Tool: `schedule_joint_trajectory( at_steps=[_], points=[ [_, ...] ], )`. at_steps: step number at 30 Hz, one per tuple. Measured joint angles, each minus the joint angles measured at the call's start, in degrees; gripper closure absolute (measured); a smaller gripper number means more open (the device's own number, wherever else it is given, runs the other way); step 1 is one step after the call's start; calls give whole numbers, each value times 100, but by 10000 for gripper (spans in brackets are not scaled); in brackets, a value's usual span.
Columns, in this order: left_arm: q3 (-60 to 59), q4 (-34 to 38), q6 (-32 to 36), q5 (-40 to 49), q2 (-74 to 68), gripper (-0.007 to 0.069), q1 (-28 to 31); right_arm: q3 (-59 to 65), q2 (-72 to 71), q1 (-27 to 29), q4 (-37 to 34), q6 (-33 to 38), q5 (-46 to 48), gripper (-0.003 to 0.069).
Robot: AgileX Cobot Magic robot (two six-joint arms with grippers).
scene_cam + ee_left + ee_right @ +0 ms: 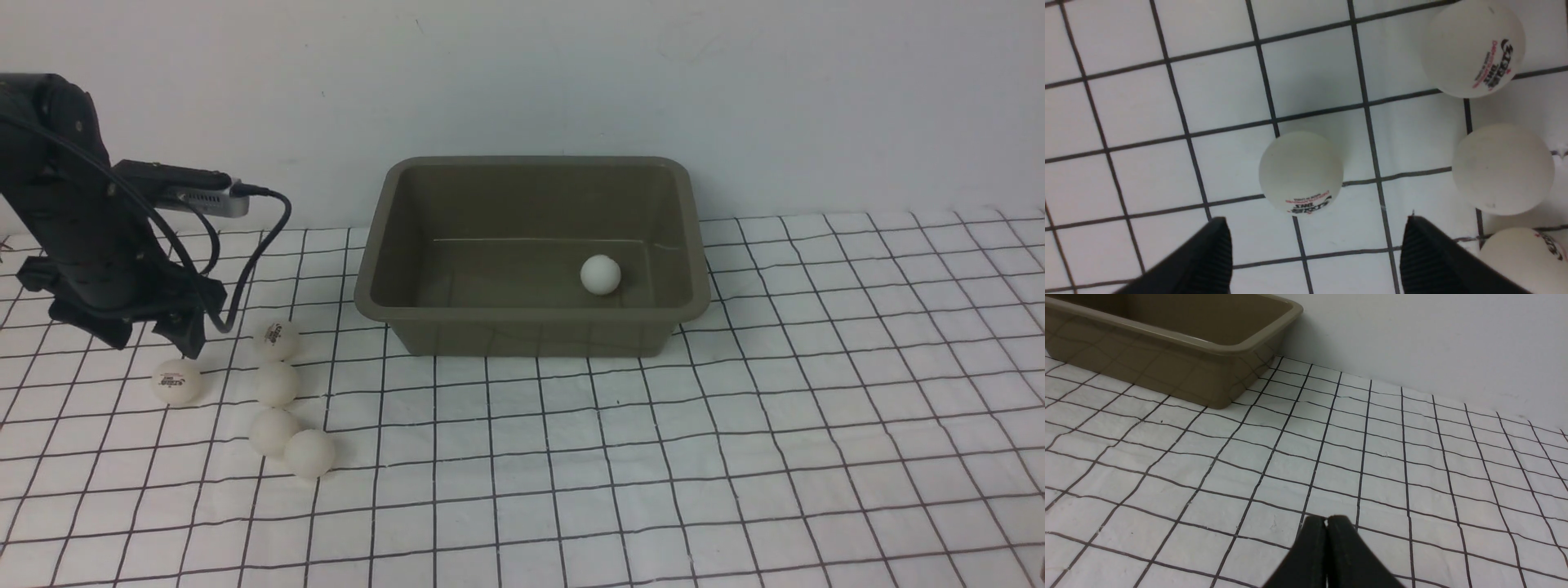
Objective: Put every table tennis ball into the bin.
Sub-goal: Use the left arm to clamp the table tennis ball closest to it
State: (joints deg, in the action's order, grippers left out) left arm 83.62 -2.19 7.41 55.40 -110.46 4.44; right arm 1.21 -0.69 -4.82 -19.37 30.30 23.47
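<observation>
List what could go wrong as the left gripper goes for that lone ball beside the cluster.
1. The target ball lies ahead of the open left gripper, not between its fingers. Closing off-centre could squirt it away.
2. One finger sits close to a neighbouring ball. Descending may nudge it and set it rolling across the cloth.

A lab setup: gridded cloth (571, 490), bare wall (522, 73).
</observation>
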Motion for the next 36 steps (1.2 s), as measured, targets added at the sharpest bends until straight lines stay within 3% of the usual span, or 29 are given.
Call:
schedule_joint_trajectory(
  at_steps=[26,29,32,36],
  points=[
    [0,-164,-5,-359,-918,137,2,0,0,0,0,0,0,676],
    [0,-164,-9,-383,-990,175,2,0,0,0,0,0,0,676],
    [0,-157,-15,-388,-1054,270,2,0,0,0,0,0,0,676],
    [0,-168,-25,-388,-1054,279,2,0,0,0,0,0,0,676]
  ],
)
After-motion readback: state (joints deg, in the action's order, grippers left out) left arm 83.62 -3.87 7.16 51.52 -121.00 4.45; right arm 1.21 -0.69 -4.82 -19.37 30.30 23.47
